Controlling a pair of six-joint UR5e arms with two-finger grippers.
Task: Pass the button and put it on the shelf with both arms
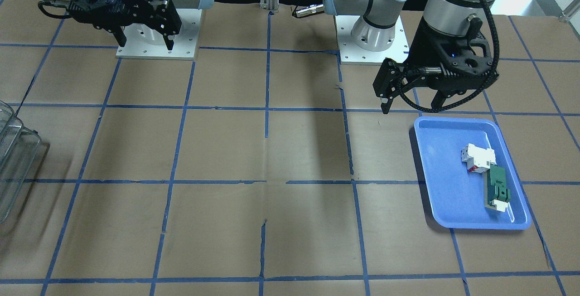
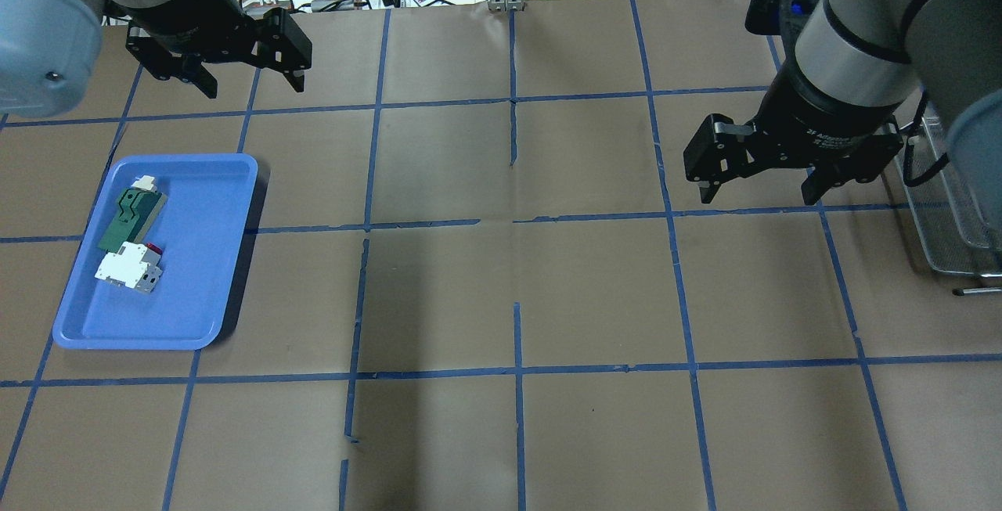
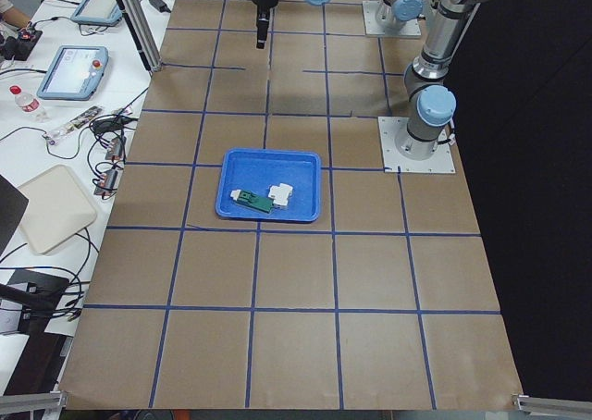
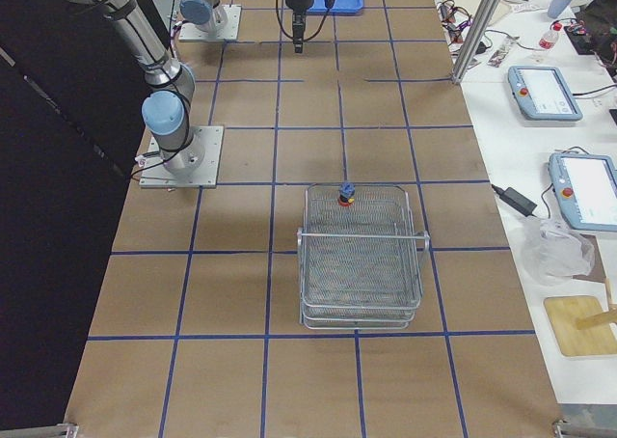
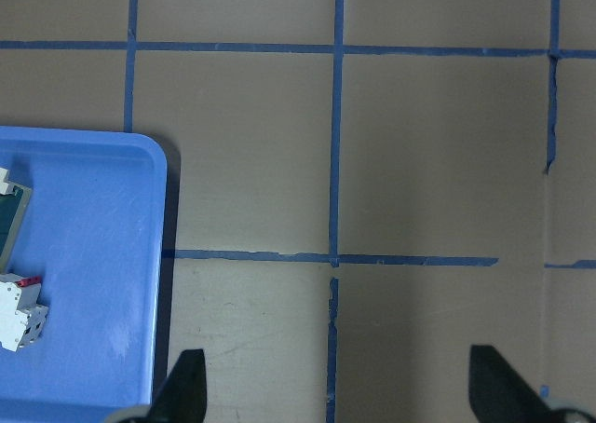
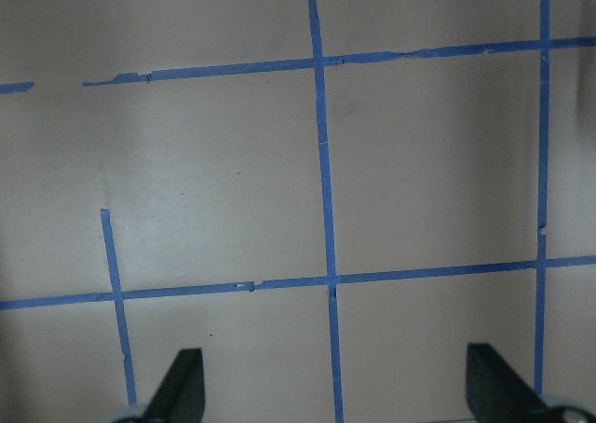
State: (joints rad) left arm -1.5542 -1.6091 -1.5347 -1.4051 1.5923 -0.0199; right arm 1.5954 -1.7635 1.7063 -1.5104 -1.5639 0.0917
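Observation:
The button [image 4: 345, 195], with its red cap, shows only in the exterior right view, small, at the far end of the wire-mesh shelf [image 4: 362, 264]. I cannot tell whether it sits inside the shelf or on its rim. The shelf also shows at the edge of the front view [image 1: 13, 160] and of the overhead view [image 2: 951, 206]. My right gripper [image 2: 758, 198] hangs open and empty above the table beside the shelf. My left gripper [image 2: 244, 82] is open and empty, above the table beyond the blue tray. Both wrist views show spread fingers over the table, with part of the blue tray in the left one.
The blue tray [image 2: 196, 284] on my left side holds a white block with red marks [image 2: 129, 270] and a green flat part [image 2: 129, 214]. Brown paper with blue tape lines covers the table. Cables, tablets and a bottle lie on the side bench.

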